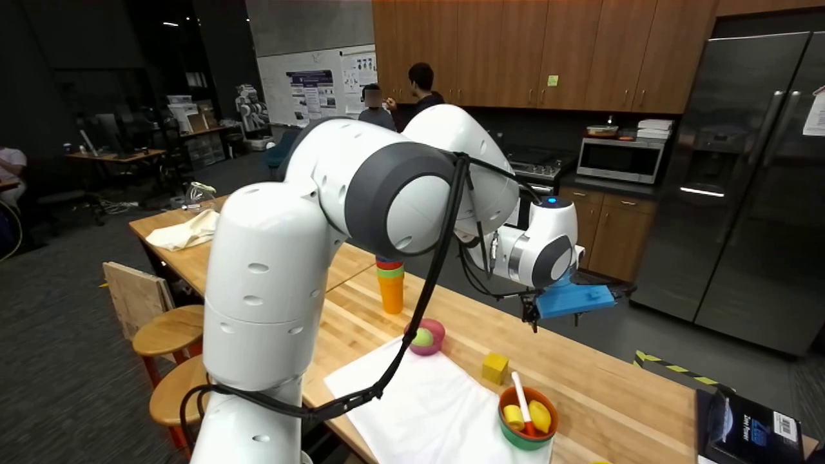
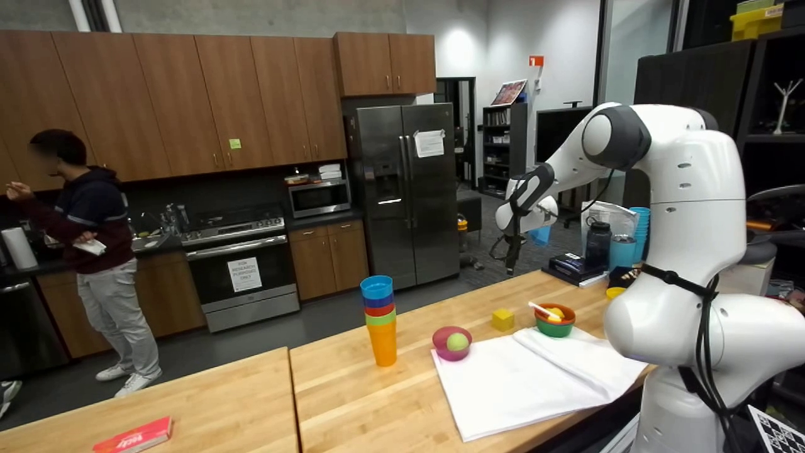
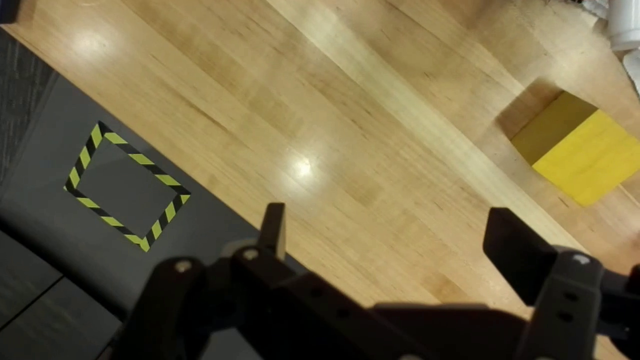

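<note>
Pincer (image 3: 386, 220): one, jaws set wide apart, with the wood of the bench (image 3: 350, 125) seen through the gap; carried raised near a long edge, apart from the items laid out.

Block (image 3: 585, 155): yellow, cube-shaped, nearest of the loose items to the pincer and untouched by it; rested on bare wood, placed at the right of the wrist view and, in both exterior views, shown between the pink bowl (image 2: 444, 350) and the orange bowl (image 1: 540, 392).

Pink bowl: a green ball (image 2: 457, 341) is contained; stood at a corner of the white cloth (image 2: 509, 384), which is spread on the bench and partly folded over.

Orange bowl: seated in a green bowl (image 1: 523, 442) at the cloth's edge; held in it are a lemon-shaped yellow piece (image 1: 540, 417), a smaller yellow piece (image 1: 514, 417) and a utensil (image 1: 521, 396), white-handled and red at the lower end, its handle leaned above the rim.

Cups (image 2: 382, 340): stacked upright, orange lowest, green, red and blue above; placed beyond the pink bowl, well apart from the block.

Box (image 1: 751, 425): black, printed, laid at the bench's end; near it, in an exterior view, a dark bottle (image 2: 598, 245) is shown upright.

Tape (image 3: 141, 158): black and yellow, marked out as a rectangle on the floor (image 3: 122, 172) beside the bench.
</note>
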